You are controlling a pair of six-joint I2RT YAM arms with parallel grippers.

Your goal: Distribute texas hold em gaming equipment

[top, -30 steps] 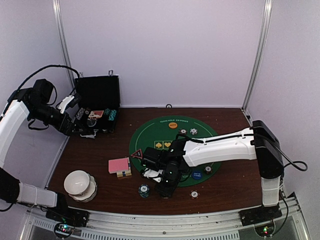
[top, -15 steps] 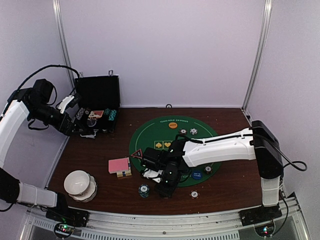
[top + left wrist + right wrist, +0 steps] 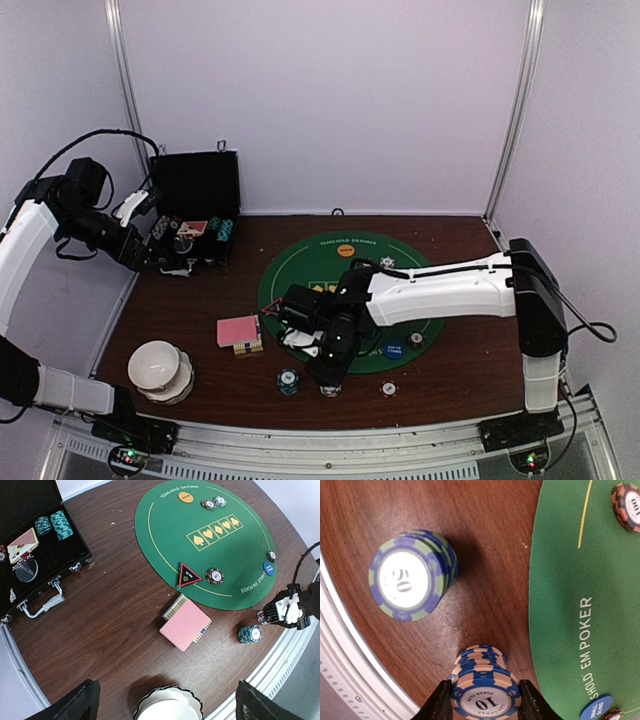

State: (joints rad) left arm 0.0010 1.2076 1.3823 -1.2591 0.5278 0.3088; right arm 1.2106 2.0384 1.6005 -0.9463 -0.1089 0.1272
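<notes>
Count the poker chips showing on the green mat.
4 chips: two side by side beside the orange button, one beside the triangle marker, one by the blue button. Any stacked beneath are hidden.

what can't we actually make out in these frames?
- Right wrist view: whether the right gripper grips or only flanks the stack marked 10; the bottom edge crops both.
- Top view: the right arm covers that gripper's fingers.
- Left wrist view: the left edge crops the black case, and the bottom edge crops the white bowl.
- Top view: case contents too small to read.
</notes>
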